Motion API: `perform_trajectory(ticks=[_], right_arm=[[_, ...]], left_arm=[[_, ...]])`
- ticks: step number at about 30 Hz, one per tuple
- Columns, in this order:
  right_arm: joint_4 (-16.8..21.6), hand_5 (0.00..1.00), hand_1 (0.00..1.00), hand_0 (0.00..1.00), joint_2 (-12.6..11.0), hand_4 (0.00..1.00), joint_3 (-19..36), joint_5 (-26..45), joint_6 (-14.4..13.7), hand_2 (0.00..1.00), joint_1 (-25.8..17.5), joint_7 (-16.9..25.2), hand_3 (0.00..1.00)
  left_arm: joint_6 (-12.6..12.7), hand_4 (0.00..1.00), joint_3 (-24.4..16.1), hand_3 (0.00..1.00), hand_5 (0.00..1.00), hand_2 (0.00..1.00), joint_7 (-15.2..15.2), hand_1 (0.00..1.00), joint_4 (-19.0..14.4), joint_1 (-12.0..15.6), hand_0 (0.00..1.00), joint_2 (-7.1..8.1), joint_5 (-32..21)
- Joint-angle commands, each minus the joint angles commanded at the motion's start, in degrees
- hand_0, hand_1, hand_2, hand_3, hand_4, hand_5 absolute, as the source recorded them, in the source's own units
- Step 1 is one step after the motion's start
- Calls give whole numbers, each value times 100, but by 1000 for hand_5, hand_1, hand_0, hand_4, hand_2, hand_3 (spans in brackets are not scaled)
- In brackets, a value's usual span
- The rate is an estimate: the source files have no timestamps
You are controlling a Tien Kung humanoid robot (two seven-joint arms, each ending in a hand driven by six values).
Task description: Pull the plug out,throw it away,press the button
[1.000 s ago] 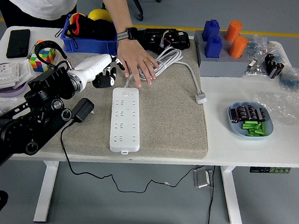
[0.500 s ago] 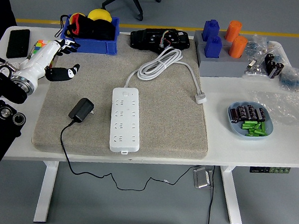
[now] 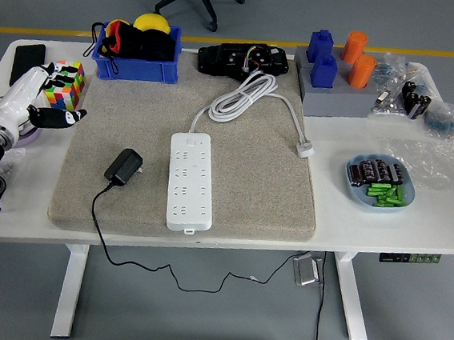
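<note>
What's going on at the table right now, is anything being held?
Nothing is held. The left hand hangs open over the table's left edge, near the colour cube. The black plug lies unplugged on the grey mat, beside the white power strip. The right arm is out of view, and no person shows.

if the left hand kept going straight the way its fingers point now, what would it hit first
The left hand points right, toward the grey mat. Its left edge comes first; further on, probably the white power strip. Height above the table is unclear, so it might pass over the mat.
</note>
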Motion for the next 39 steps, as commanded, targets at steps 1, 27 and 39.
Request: perform_trajectory(ticks=[1, 27, 39], right_arm=[[0, 636, 700, 751, -1, 764, -1, 2, 0, 709, 3, 0, 723], [-18, 643, 700, 751, -30, 764, -53, -1, 5, 710, 64, -3, 723], [-36, 649, 700, 752, -96, 764, -98, -3, -2, 710, 101, -4, 723]], left_arm=[[-4, 811, -1, 840, 56, 775, 3, 774, -4, -1, 801, -7, 5], [-213, 789, -93, 834, 160, 726, 214, 705, -95, -15, 775, 8, 42], [-229, 803, -129, 832, 165, 721, 217, 698, -113, -28, 773, 77, 46]])
